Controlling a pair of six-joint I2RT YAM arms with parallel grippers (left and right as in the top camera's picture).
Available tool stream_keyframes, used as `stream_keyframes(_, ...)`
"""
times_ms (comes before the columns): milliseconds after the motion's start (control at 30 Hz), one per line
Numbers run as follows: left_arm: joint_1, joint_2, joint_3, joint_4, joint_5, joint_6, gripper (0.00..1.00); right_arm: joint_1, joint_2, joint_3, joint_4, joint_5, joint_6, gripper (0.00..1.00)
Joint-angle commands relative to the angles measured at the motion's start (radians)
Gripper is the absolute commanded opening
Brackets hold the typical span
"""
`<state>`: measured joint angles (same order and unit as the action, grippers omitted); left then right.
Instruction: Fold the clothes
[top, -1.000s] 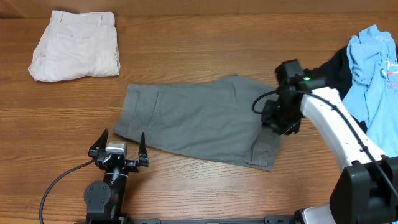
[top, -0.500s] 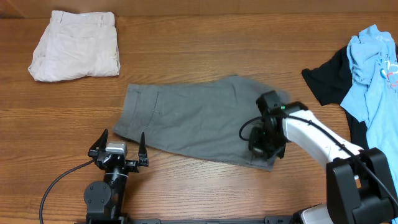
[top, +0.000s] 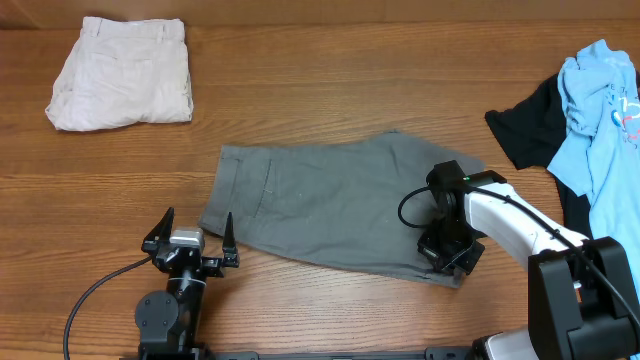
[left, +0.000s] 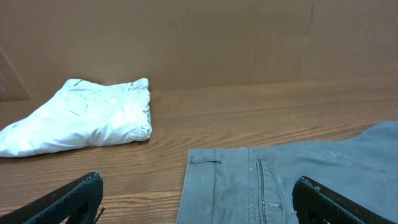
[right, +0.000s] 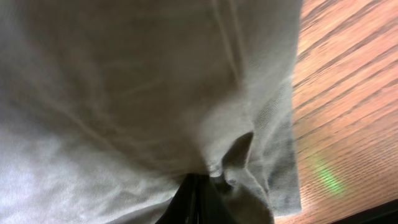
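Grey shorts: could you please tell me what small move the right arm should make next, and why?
Probably open the right gripper and lift it away from the grey shorts. It is shut on bunched fabric at their near right corner, while the rest lies flat and folded in half.

Robot lab bench, not home — wood-grain table, left arm and right arm mounted at near edge, green status light lit on right arm, black cable trailing over top — plain brown board wall behind.
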<state>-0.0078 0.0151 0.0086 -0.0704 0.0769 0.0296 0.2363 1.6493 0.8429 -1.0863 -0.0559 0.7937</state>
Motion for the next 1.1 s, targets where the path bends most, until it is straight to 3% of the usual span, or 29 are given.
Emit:
stream_keyframes(0,-0.004,-0.011,-0.004,-0.001,-0.006,0.009,1.00,-0.005,-0.020,0.013,-0.006,0.075,0.045,0.04)
stream_keyframes(300,-0.004,-0.011,-0.004,-0.001,-0.006,0.009,1.00,-0.005,-0.217,0.185,-0.097,0.177,0.105,0.04)
stream_keyframes(333,-0.004,-0.011,-0.004,-0.001,-0.006,0.009,1.00,-0.004,-0.249,0.192,-0.091,0.174,0.101,0.08)
stream_keyframes(367,-0.004,-0.011,-0.004,-0.001,-0.006,0.009,1.00,0.000,-0.299,0.193,-0.066,0.150,0.073,0.31)
stream_keyframes(400,-0.004,-0.011,-0.004,-0.001,-0.006,0.009,1.00,0.005,-0.332,0.193,-0.040,0.115,0.039,0.66)
stream_keyframes(433,-0.004,-0.011,-0.004,-0.001,-0.006,0.009,1.00,0.007,-0.350,0.193,-0.021,0.086,0.015,0.85)
stream_keyframes(500,-0.004,-0.011,-0.004,-0.001,-0.006,0.009,1.00,0.011,-0.372,0.193,0.016,0.023,-0.013,0.98)
stream_keyframes(667,-0.004,-0.011,-0.004,-0.001,-0.006,0.009,1.00,0.012,-0.365,0.193,0.087,-0.067,-0.005,1.00)
stream_keyframes(1067,-0.004,-0.011,-0.004,-0.001,-0.006,0.009,1.00,0.012,-0.362,0.193,0.165,-0.073,-0.005,1.00)
